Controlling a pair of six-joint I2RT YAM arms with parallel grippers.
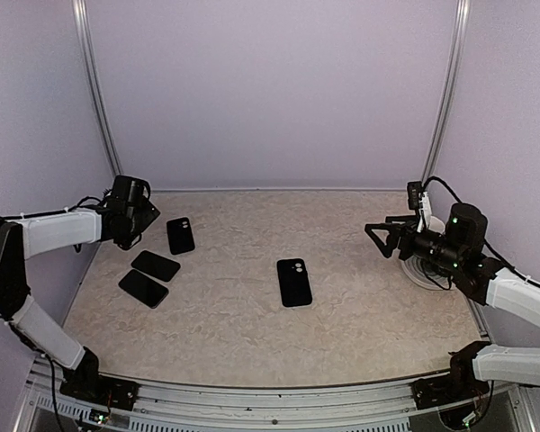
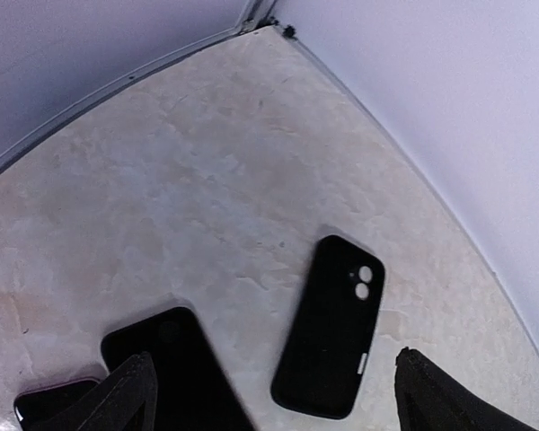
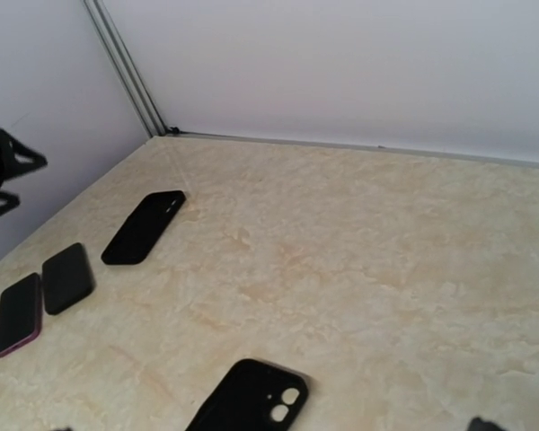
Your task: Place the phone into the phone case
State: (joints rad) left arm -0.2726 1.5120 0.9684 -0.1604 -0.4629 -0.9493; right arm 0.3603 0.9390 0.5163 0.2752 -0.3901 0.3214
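Tabletop (image 1: 252, 342) with four flat black slabs. Three lie near the left gripper (image 2: 274, 377), one pink-edged, probably the phone (image 3: 18, 314); the fourth, perhaps the case (image 1: 294, 282), lies at centre. Right gripper (image 1: 375, 241) and left hover empty, fingers spread wide. Lookalike slabs invite grabbing the wrong one.

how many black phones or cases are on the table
4. The centre slab lies alone. Three group at the left: the back slab, the middle slab just in front of it, and the front slab next to that. None looks hidden.
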